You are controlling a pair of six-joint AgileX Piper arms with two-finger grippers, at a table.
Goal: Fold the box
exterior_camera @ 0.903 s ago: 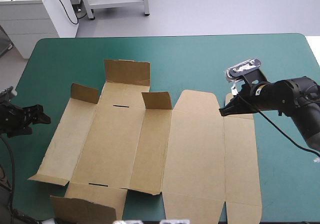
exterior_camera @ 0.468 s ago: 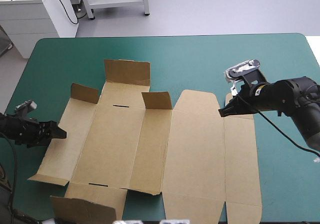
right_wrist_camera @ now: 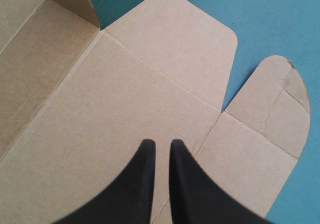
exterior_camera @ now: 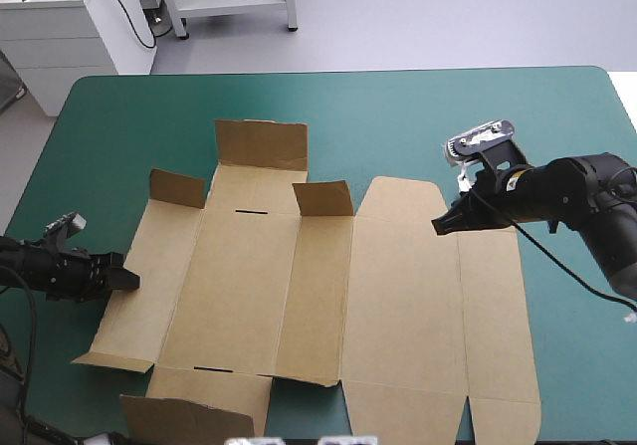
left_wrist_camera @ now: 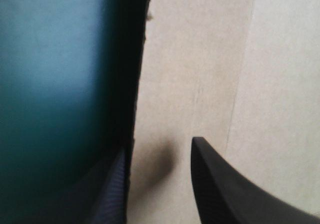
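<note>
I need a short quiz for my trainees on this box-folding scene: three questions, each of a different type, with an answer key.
1. True or false: the brown box already stands as a finished tray with all its walls raised.
2. Multiple choice: the left gripper is (A) at the box's left edge, (B) at the box's right edge, (C) over the box's middle.
3. Short answer: which gripper has its fingers nearly together over flat board?

Key
1. False: most panels lie flat and only a few small flaps stand up.
2. A.
3. The right gripper.
</note>
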